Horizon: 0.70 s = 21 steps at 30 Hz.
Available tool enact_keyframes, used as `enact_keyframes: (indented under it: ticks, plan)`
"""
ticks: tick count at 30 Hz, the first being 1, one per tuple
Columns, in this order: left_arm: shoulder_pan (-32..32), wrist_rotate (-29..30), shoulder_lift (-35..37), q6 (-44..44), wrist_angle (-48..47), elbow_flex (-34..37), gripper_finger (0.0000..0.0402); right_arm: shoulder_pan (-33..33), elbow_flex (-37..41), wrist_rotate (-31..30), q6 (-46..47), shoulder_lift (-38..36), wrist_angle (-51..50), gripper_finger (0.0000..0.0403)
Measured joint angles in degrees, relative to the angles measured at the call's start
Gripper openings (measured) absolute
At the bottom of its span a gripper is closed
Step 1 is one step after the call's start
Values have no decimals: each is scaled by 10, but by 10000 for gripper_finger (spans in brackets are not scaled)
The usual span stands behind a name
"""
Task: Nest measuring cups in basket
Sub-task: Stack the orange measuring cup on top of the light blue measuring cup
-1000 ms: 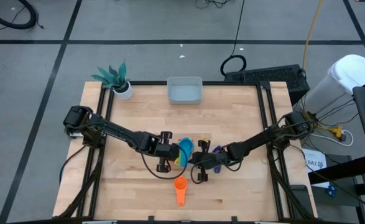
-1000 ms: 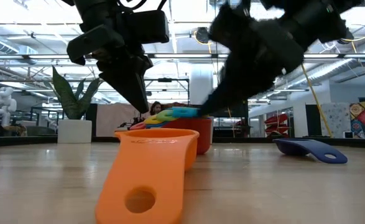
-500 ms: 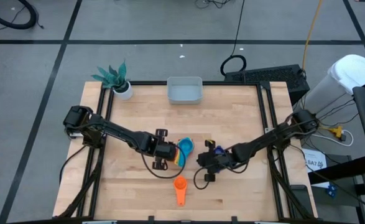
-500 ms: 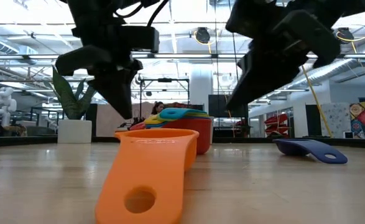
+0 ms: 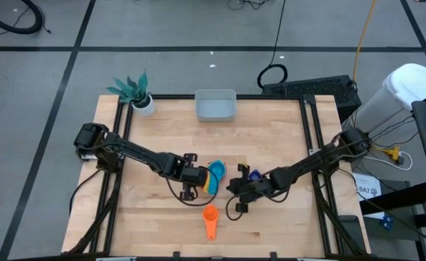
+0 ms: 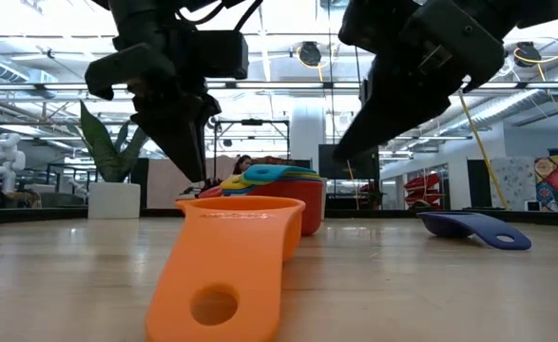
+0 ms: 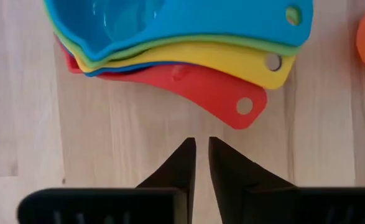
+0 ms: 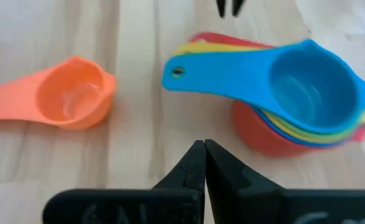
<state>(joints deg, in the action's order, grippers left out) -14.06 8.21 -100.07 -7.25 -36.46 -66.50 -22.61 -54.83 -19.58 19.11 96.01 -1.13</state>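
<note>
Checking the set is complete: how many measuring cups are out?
7. Five nested mid-table: light blue on top, then green, yellow, blue, red. Orange lies alone nearer the front edge; dark blue lies by the right arm. More could hide inside the stack.

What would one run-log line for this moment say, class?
left gripper: empty, beside nested stack | right gripper: shut, empty | orange cup: loose | basket: empty
</note>
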Motion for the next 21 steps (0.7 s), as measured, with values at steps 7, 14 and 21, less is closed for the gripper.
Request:
enact_keyframes:
  ticks: [7,14,21]
  plan:
    - [0,13,0,-1,-6,0,51,0,0,3,-4,26,39,0]
    - [-5,22,18,-51,-54,-1,51,-1,0,-1,2,23,-19,0]
    - [-42,29,75,-169,-37,-2,51,-4,0,-14,37,22,-107,0]
